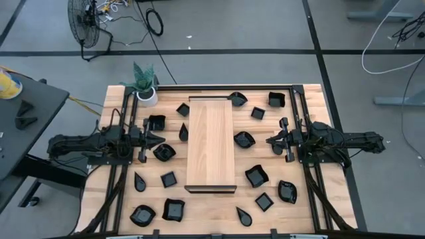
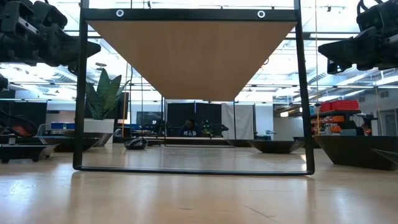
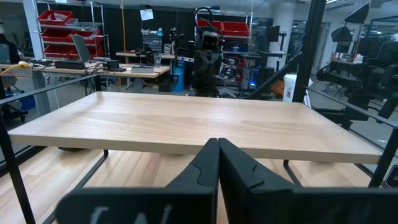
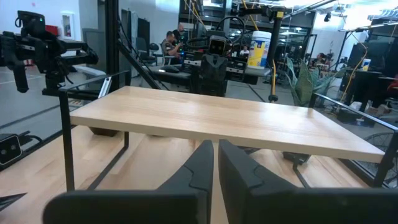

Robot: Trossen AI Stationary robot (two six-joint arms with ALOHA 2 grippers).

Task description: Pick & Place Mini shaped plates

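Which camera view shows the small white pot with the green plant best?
The high view: the white pot and its leaves show whole at the table's corner. The low view shows only leaves and the pot's side. The right wrist view shows the leaves but not the pot; the left wrist view shows neither.

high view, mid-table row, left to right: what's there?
left end effector → small black dish → wooden board → wavy black dish → right end effector
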